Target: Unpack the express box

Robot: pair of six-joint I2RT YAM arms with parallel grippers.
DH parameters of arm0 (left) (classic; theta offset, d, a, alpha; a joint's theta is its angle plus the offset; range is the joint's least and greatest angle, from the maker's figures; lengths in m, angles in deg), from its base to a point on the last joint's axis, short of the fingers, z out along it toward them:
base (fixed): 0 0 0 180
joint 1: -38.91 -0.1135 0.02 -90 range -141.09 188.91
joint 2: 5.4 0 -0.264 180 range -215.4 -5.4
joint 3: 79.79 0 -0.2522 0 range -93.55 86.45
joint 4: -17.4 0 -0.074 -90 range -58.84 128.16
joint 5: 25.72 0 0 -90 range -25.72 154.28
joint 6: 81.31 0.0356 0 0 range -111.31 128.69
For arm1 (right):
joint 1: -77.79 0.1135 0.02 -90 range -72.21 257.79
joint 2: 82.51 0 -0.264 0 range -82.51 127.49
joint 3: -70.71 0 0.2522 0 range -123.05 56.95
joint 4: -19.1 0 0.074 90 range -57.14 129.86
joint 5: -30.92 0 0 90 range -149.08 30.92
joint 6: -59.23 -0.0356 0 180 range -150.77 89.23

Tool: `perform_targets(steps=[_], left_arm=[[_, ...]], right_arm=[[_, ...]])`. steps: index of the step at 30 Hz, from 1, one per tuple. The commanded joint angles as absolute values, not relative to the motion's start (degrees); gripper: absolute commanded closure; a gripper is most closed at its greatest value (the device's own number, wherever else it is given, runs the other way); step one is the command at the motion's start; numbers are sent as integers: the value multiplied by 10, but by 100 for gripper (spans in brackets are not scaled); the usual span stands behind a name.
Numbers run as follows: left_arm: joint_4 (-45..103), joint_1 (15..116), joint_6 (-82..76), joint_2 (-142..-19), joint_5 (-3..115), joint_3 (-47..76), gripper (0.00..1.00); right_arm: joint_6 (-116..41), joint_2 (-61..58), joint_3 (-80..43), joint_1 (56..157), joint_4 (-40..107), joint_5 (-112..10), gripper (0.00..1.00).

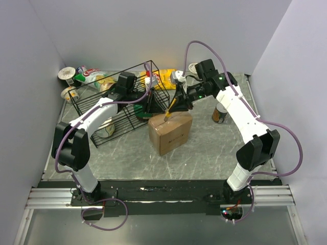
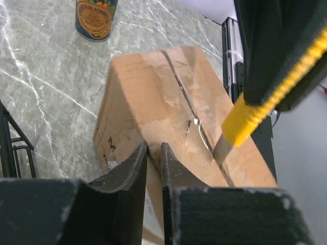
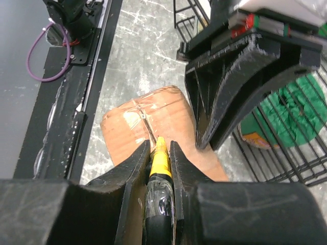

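On the grey marbled table [image 1: 214, 148], the express box [image 1: 171, 133] lies under both grippers: the right gripper [image 3: 159, 145] clamps a yellow knife [image 3: 160, 161] against its taped seam [image 2: 181, 92], while the left gripper [image 2: 154, 148], its jaws nearly together and possibly pinching the box's edge, sits at one end.

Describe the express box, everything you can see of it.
The express box is a brown cardboard carton, roughly cube-shaped, standing closed on the grey marbled table just in front of the black wire basket. Clear tape runs along its top seam, and dark print shows on one side. The right claw holds a yellow knife with its tip on that seam. The left claw, nearly closed, sits at the box's top edge; whether it pinches cardboard is unclear.
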State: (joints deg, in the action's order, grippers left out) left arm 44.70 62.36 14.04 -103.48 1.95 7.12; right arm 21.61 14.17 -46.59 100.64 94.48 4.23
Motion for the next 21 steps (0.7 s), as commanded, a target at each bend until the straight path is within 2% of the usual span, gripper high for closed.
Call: perform_targets(steps=[1,4,5,7,8,12,15,21], left_arm=[[523,623,206,-1031,25,72,99],[516,624,187,-1033,33,66,98],[508,623,171,-1032,36,64,84],[484,622,109,-1023,74,51,69],[478,619,91,-1016,90,50,56],[435,607,34,-921,131,92,35],[424,610,103,-847,154,146,28],[403,634,292,-745,197,285,28]], right_arm=[[256,141,-495,969,1004,-17,100],[272,141,-494,962,1022,-20,100],[274,140,-493,962,1022,-19,100],[270,137,-490,962,1019,-13,100],[267,135,-489,962,1017,-12,100],[256,128,-481,965,1008,-12,100],[243,121,-467,966,991,-16,100],[209,114,-453,969,961,-18,100]])
